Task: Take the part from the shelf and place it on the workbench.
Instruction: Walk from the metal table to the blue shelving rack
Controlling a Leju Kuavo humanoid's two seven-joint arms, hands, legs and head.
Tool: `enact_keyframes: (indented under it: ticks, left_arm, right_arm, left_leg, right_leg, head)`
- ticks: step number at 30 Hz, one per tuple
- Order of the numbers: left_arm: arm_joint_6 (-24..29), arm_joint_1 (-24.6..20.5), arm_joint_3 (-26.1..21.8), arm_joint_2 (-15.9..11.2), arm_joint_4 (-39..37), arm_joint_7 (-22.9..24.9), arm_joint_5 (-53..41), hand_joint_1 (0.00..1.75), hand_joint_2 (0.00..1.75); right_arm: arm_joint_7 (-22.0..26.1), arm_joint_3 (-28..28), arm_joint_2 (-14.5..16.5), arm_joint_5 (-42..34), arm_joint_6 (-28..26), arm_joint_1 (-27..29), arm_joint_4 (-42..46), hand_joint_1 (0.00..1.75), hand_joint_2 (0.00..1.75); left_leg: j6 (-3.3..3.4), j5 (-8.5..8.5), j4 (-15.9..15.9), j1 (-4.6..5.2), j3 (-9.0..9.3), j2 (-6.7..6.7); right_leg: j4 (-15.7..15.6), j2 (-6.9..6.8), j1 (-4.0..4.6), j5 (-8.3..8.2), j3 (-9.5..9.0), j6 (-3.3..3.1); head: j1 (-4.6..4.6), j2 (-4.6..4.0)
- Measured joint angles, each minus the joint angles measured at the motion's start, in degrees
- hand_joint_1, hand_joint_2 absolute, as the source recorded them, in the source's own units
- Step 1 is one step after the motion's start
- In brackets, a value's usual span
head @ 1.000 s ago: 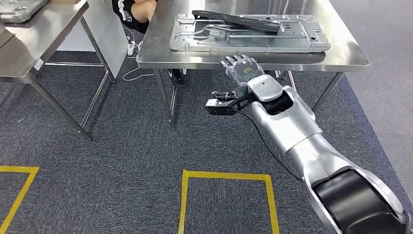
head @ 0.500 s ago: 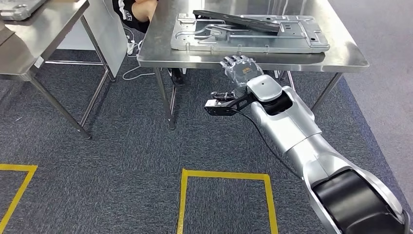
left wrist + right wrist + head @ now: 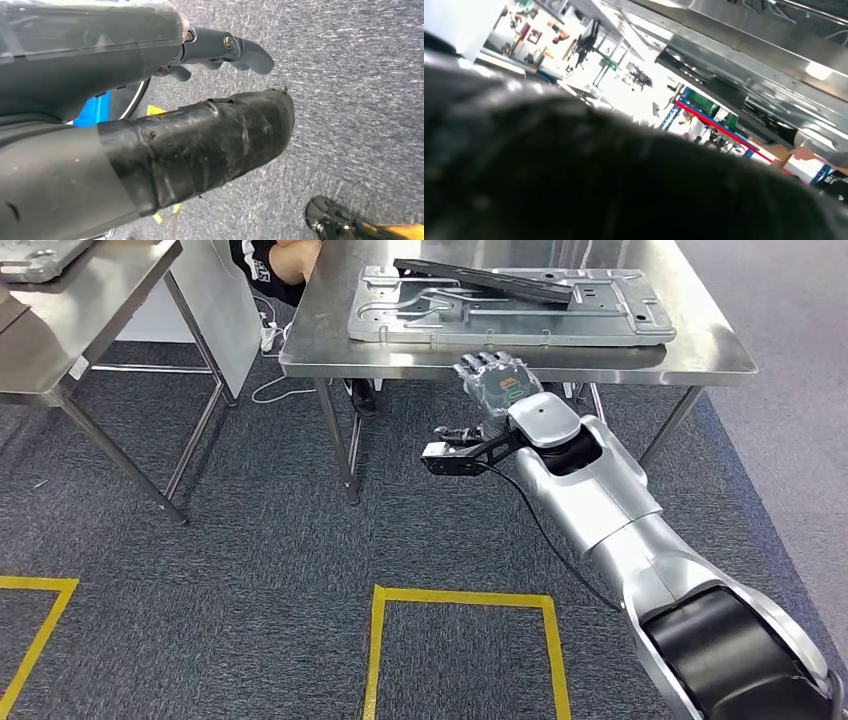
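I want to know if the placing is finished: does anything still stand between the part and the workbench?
Nothing visible does: the grey part already lies on the workbench, a black bar on it. The right hand is at the bench's near edge.

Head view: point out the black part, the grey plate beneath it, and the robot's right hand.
Black part [image 3: 490, 280], head view, mid-length.
Grey plate [image 3: 600, 318], head view, bare right section.
Right hand [image 3: 497, 383], head view, back of hand.

1. The right arm [image 3: 600, 500] runs from the lower right of the head view up toward centre.
2. The right hand [image 3: 495, 380] holds nothing, fingers slightly apart.
3. The left hand [image 3: 150, 125] hangs with fingers loosely spread, empty.
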State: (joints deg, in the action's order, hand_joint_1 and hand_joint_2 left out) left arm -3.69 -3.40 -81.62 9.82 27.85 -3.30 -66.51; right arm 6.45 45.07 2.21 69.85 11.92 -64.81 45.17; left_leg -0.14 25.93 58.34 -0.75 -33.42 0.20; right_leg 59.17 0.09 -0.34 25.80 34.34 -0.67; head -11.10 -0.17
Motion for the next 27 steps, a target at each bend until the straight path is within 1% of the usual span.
enact_keyframes:
  ticks: [1,2,3,4,5,6,7,8,9,10,11,12,13,15,16,17,18,19,20,21,22,23,24,25,26,27]
  left_arm:
    - [0.0,0.0,0.0,0.0,0.0,0.0,0.0,0.0,0.0]
    - [0.0,0.0,0.0,0.0,0.0,0.0,0.0,0.0,0.0]
    - [0.0,0.0,0.0,-0.1,0.0,0.0,0.0,0.0,0.0]
    - [0.0,0.0,0.0,0.0,0.0,0.0,0.0,0.0,0.0]
    - [0.0,0.1,0.0,0.0,0.0,0.0,0.0,0.0,0.0]
    - [0.0,0.1,0.0,0.0,0.0,0.0,0.0,0.0,0.0]
    - [0.0,0.1,0.0,0.0,0.0,0.0,0.0,0.0,0.0]
    - [0.0,0.1,0.0,0.0,0.0,0.0,0.0,0.0,0.0]
    - [0.0,0.1,0.0,0.0,0.0,0.0,0.0,0.0,0.0]
    - [0.0,0.2,0.0,-0.1,0.0,0.0,0.0,0.0,0.0]
    - [0.0,0.2,0.0,-0.1,0.0,0.0,0.0,0.0,0.0]
    - [0.0,0.1,0.0,-0.1,0.0,0.0,0.0,0.0,0.0]
    - [0.0,0.1,0.0,-0.1,0.0,0.0,0.0,0.0,0.0]
    - [0.0,0.0,0.0,-0.1,0.0,0.0,0.0,0.0,0.0]
    - [0.0,0.0,0.0,-0.1,0.0,0.0,0.0,0.0,0.0]
    - [0.0,0.0,0.0,-0.1,0.0,0.0,0.0,0.0,0.0]
    - [0.0,0.0,0.0,0.0,0.0,0.0,0.0,0.0,0.0]
    - [0.0,0.0,0.0,-0.1,0.0,0.0,0.0,0.0,0.0]
    - [0.0,0.1,0.0,-0.1,0.0,0.0,0.0,0.0,0.0]
    - [0.0,0.1,0.0,-0.1,0.0,0.0,0.0,0.0,0.0]
    - [0.0,0.1,0.0,-0.1,0.0,0.0,0.0,0.0,0.0]
    - [0.0,0.1,0.0,-0.1,0.0,0.0,0.0,0.0,0.0]
    - [0.0,0.1,0.0,-0.1,0.0,0.0,0.0,0.0,0.0]
    - [0.0,0.1,0.0,-0.1,0.0,0.0,0.0,0.0,0.0]
    - [0.0,0.1,0.0,0.0,0.0,0.0,0.0,0.0,0.0]
    - [0.0,0.1,0.0,0.1,0.0,0.0,0.0,0.0,0.0]
  right_arm:
    - [0.0,0.0,0.0,0.0,0.0,-0.1,0.0,0.0,0.0]
    - [0.0,0.0,0.1,0.0,0.0,-0.1,0.0,0.0,0.0]
    - [0.0,0.0,0.1,0.0,0.0,-0.1,0.0,0.0,0.0]
    - [0.0,0.0,0.1,0.0,0.0,-0.1,0.0,0.0,0.0]
    - [0.0,0.0,0.1,0.0,0.0,0.0,0.0,0.0,0.0]
    - [0.0,0.0,0.1,0.0,0.0,0.1,0.0,0.0,0.0]
    - [0.0,0.0,0.1,0.0,0.0,0.1,0.0,0.0,0.0]
    - [0.0,0.0,0.1,0.0,0.0,0.2,0.0,0.0,0.0]
    - [0.0,0.0,0.1,0.0,0.0,0.2,0.0,0.0,0.0]
    - [0.0,0.0,0.1,0.0,0.0,0.1,0.0,0.0,0.0]
    - [0.0,0.0,0.1,0.0,0.0,0.1,0.0,0.0,0.0]
    - [0.0,0.0,0.1,0.0,0.0,0.0,0.0,0.0,0.0]
    - [0.0,0.0,0.1,0.0,0.0,0.0,0.0,0.0,0.0]
    - [0.0,0.0,0.1,0.0,0.0,0.0,0.0,0.0,0.0]
    - [0.0,0.0,0.1,0.0,0.0,0.0,0.0,0.0,0.0]
    - [0.0,0.0,0.1,0.0,0.0,-0.1,0.0,0.0,0.0]
    - [0.0,0.0,0.0,0.0,0.0,-0.1,0.0,0.0,0.0]
    - [0.0,0.0,0.0,0.0,0.0,-0.1,0.0,0.0,0.0]
    - [0.0,0.0,0.0,0.0,0.0,0.0,0.0,0.0,0.0]
    - [0.0,0.0,0.0,0.0,0.0,0.2,0.0,0.0,0.0]
    - [0.0,0.0,0.0,0.0,0.0,0.3,0.0,0.0,0.0]
    - [0.0,0.0,0.0,0.0,0.0,0.3,0.0,0.0,0.0]
    - [0.0,0.0,0.0,0.0,0.0,0.3,0.0,0.0,0.0]
    - [0.0,0.0,0.0,0.0,0.0,0.2,0.0,0.0,0.0]
    - [0.0,0.0,0.0,0.0,0.0,0.1,0.0,0.0,0.0]
    - [0.0,0.0,0.0,0.0,0.0,0.0,0.0,0.0,0.0]
  left_leg:
    - [-0.27,0.78,0.9,-0.02,-0.4,-0.02]
    - [-0.48,2.13,2.9,-0.05,-1.29,-0.06]
    - [-0.63,3.94,6.1,-0.13,-2.72,-0.08]
    - [-0.79,5.8,10.0,-0.16,-4.53,-0.09]
    - [-0.95,7.05,13.5,-0.2,-6.18,-0.09]
    - [-1.09,7.33,15.6,-0.25,-7.23,-0.08]
    - [-1.16,6.41,15.6,-0.3,-7.3,-0.08]
    - [-1.17,4.62,13.5,-0.35,-6.33,-0.07]
    - [-1.11,2.42,9.7,-0.41,-4.55,-0.05]
    - [-1.0,0.88,5.8,-0.36,-2.5,-0.07]
    - [-0.79,-0.04,2.9,-0.26,-1.05,-0.11]
    - [-0.56,-0.26,1.1,-0.15,-0.17,-0.14]
    - [-0.34,-0.02,0.6,0.0,0.04,-0.19]
    - [0.22,-0.08,0.1,-0.12,-0.06,-0.17]
    - [0.58,-0.22,-0.1,-0.22,0.01,-0.14]
    - [0.95,-0.39,-0.4,-0.34,0.09,-0.07]
    - [1.23,-0.5,-0.5,-0.38,0.14,0.0]
    - [1.42,-0.53,-0.6,-0.34,0.1,0.04]
    - [1.49,-0.54,-0.5,-0.31,0.04,0.06]
    - [1.53,-0.53,-0.5,-0.29,0.0,0.05]
    - [1.54,-0.49,-0.4,-0.28,-0.02,0.02]
    - [1.53,-0.43,-0.3,-0.27,-0.02,-0.02]
    - [1.49,-0.33,-0.1,-0.27,0.02,-0.06]
    - [1.42,-0.22,-0.1,-0.27,0.03,-0.09]
    - [1.27,-0.15,0.0,-0.21,-0.02,-0.1]
    - [1.07,-0.15,0.0,-0.18,-0.07,-0.1]
  right_leg:
    - [-0.3,-0.02,-0.16,-0.19,-0.09,-0.36]
    - [-0.6,-0.04,-0.32,-0.38,-0.2,-0.74]
    - [-0.8,-0.08,-0.33,-0.47,-0.25,-0.99]
    - [-0.8,-0.09,-0.29,-0.49,-0.21,-1.17]
    - [-0.7,-0.09,-0.23,-0.48,-0.15,-1.22]
    - [-0.6,-0.09,-0.19,-0.45,-0.12,-1.24]
    - [-0.5,-0.08,-0.17,-0.4,-0.09,-1.23]
    - [-0.4,-0.07,-0.18,-0.33,-0.1,-1.17]
    - [-0.3,-0.06,-0.21,-0.22,-0.12,-1.05]
    - [-0.1,-0.03,-0.15,-0.1,-0.07,-0.86]
    - [0.0,-0.02,-0.1,-0.03,-0.01,-0.63]
    - [0.2,-0.01,-0.02,0.01,0.07,-0.39]
    - [0.2,-0.01,0.05,-0.02,0.14,-0.15]
    - [0.3,-0.02,0.06,0.05,0.17,0.44]
    - [0.9,-0.04,0.03,0.57,0.39,0.7]
    - [2.5,-0.03,0.02,1.73,1.07,0.95]
    - [5.2,-0.02,-0.06,3.4,2.27,1.11]
    - [8.8,-0.03,-0.08,5.31,3.95,1.24]
    - [12.6,-0.02,-0.12,6.86,5.74,1.35]
    - [15.3,-0.03,-0.18,7.49,7.05,1.42]
    - [16.3,-0.03,-0.24,7.06,7.55,1.44]
    - [14.9,-0.03,-0.28,5.57,6.96,1.35]
    - [11.7,-0.03,-0.3,3.46,5.44,1.17]
    - [7.7,-0.03,-0.26,1.64,3.59,0.89]
    - [4.2,-0.04,-0.1,0.36,1.88,0.63]
    - [1.8,-0.04,0.09,-0.24,0.77,0.42]
  head:
    - [0.0,0.0]
    - [0.0,0.0]
    - [0.0,0.0]
    - [-0.01,0.0]
    - [-0.01,0.0]
    - [-0.01,0.0]
    - [-0.01,0.0]
    - [-0.01,0.0]
    - [-0.01,0.0]
    - [-0.01,0.0]
    - [-0.01,0.0]
    - [-0.01,0.0]
    - [-0.01,0.0]
    - [-0.01,0.0]
    - [0.0,0.0]
    - [0.01,0.0]
    - [0.01,0.0]
    - [0.02,0.0]
    - [0.02,0.0]
    - [0.02,0.0]
    - [0.02,0.0]
    - [0.02,0.0]
    - [0.02,0.0]
    - [0.02,0.0]
    - [0.01,0.0]
    - [0.01,0.0]
